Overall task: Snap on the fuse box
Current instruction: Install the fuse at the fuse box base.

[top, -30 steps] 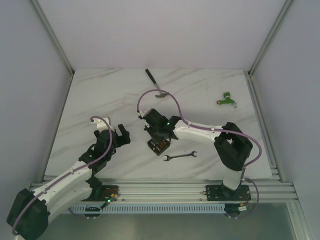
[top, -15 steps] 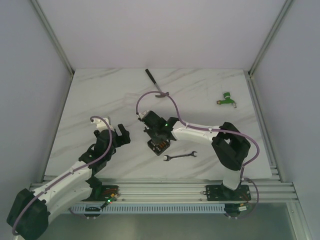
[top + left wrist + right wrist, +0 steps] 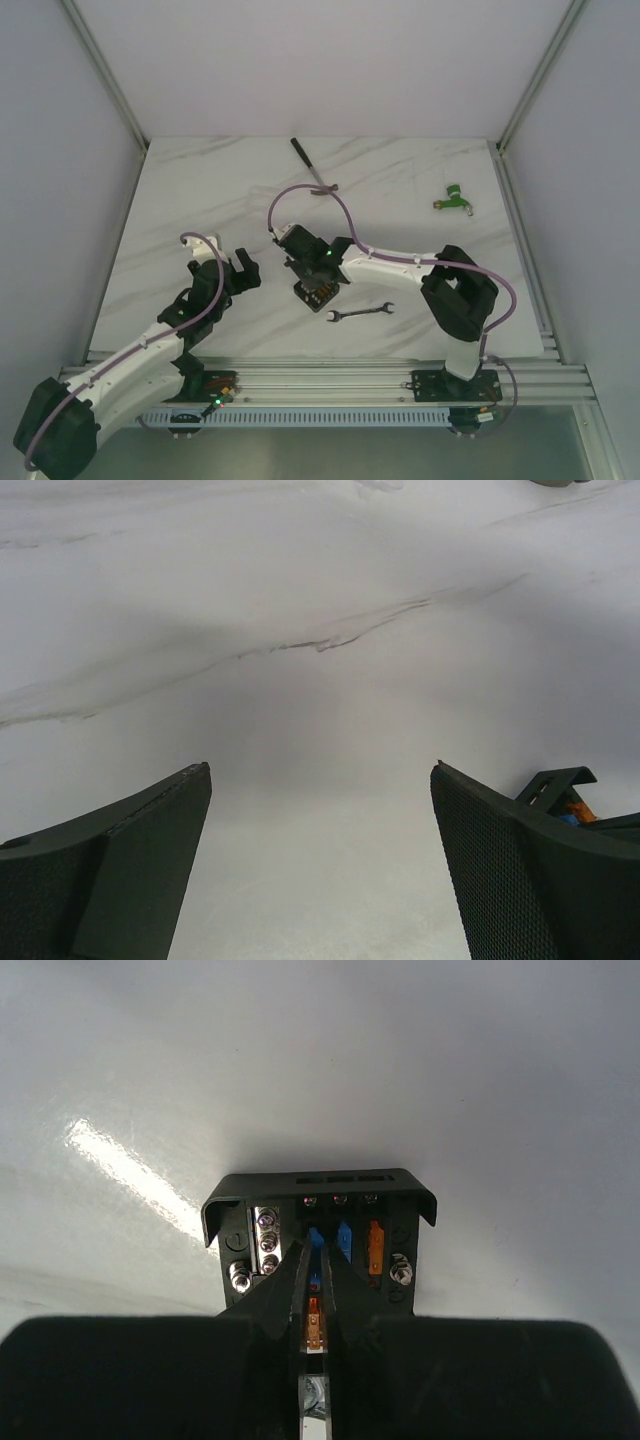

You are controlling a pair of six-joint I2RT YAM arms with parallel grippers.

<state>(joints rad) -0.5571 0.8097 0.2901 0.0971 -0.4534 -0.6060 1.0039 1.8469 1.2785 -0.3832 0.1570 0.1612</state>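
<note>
- Top view: the right pincer (image 3: pixel 313 281) is hanging directly over the fuse box (image 3: pixel 322 297), which is lying near the middle of the bench (image 3: pixel 200 190) with a small wrench (image 3: pixel 362 312) just beside it on the right.
- The left pincer (image 3: pixel 246 270) is hovering apart from the box, off to its left.
- Left wrist view: the left pincer (image 3: pixel 320 770) is standing spread wide with only bare bench (image 3: pixel 320 630) between its fingers (image 3: pixel 120 870). A corner of the fuse box (image 3: pixel 560 785) is peeking out behind the right-hand finger.
- Right wrist view: the right pincer (image 3: pixel 317 1257) is showing its fingertips (image 3: pixel 290 1280) drawn almost together over the open fuse box (image 3: pixel 240 1215). An orange fuse (image 3: pixel 314 1325) is showing in the thin slit; I cannot tell whether it is being pinched.
</note>
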